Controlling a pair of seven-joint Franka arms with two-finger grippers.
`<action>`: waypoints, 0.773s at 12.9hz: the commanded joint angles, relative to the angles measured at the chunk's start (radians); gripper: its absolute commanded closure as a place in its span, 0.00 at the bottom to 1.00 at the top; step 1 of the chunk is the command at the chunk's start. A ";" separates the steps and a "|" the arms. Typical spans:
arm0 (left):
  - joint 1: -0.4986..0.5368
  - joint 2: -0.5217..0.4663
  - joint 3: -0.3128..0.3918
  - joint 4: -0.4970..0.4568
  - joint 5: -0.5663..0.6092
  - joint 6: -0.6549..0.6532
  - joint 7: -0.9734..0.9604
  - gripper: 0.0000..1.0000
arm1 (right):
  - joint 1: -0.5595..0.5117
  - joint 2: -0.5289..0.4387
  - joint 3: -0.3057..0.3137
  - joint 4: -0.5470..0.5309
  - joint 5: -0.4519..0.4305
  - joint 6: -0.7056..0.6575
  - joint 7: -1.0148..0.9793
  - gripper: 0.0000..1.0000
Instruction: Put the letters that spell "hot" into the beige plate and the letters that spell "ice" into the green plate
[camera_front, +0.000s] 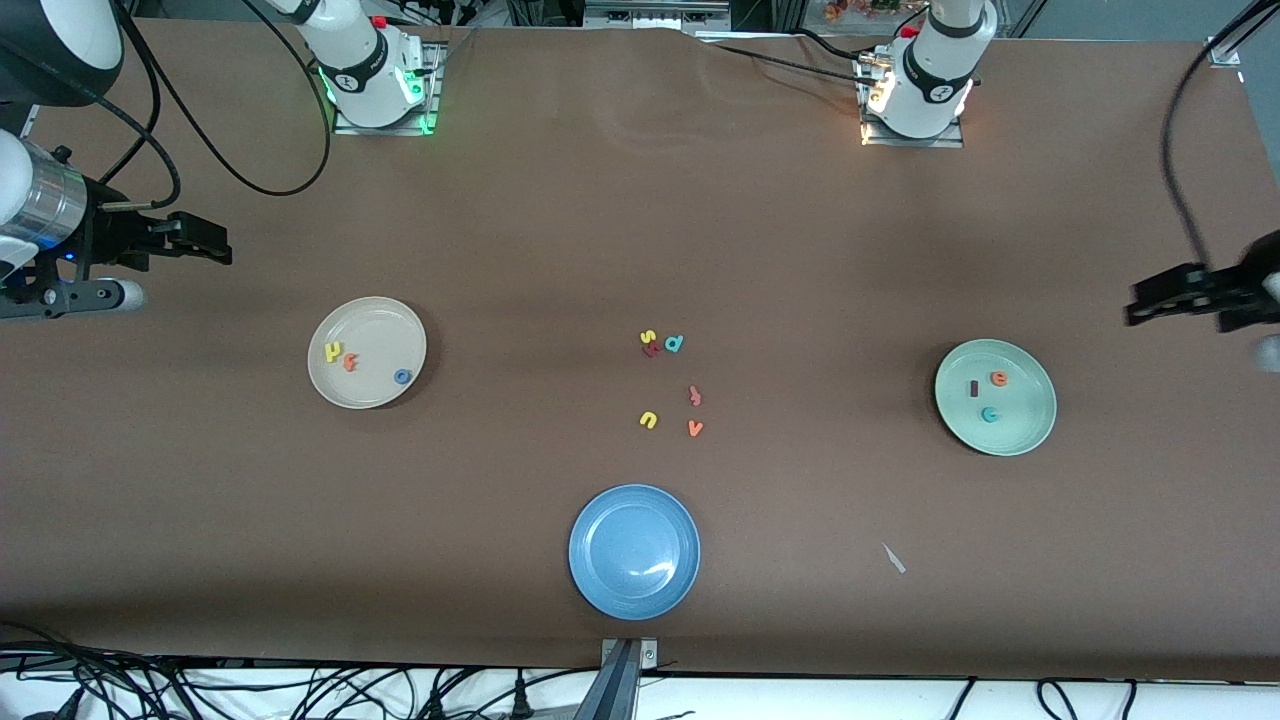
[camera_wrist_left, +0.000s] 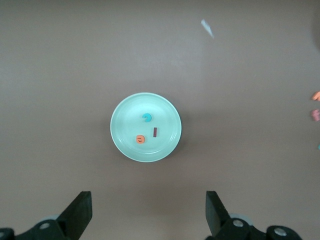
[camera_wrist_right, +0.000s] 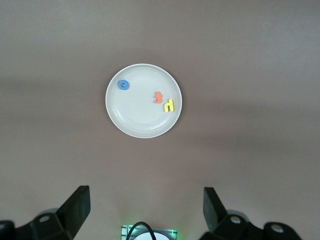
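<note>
1. You are seeing the h (camera_front: 334, 351), t (camera_front: 350, 362) and o (camera_front: 402, 376) lying in the beige plate (camera_front: 340, 391).
2. The i (camera_front: 974, 388), c (camera_front: 989, 414) and e (camera_front: 998, 378) are lying in the green plate (camera_front: 1030, 435).
3. Both the left gripper (camera_front: 1133, 303) and the right gripper (camera_front: 228, 247) are hanging spread wide (holding nothing), well above those plates.

My two arms are white with black joint rings, and each base (camera_front: 378, 90) stands on a metal plate with small lights, green on one and warm white on the other (camera_front: 912, 100). Black cables hang from me. My left gripper (camera_wrist_left: 148, 215) and right gripper (camera_wrist_right: 146, 212) have black wedge-shaped fingers with round screws.
</note>
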 joint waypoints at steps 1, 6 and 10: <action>-0.007 -0.073 0.048 -0.099 -0.029 0.033 0.038 0.00 | 0.003 0.014 0.002 0.033 0.009 -0.025 -0.013 0.00; -0.005 -0.075 0.048 -0.098 -0.030 0.033 0.040 0.00 | 0.004 0.014 0.002 0.033 0.016 -0.025 -0.010 0.00; -0.007 -0.073 0.048 -0.098 -0.032 0.033 0.040 0.00 | -0.002 0.015 -0.001 0.033 0.015 -0.025 -0.013 0.00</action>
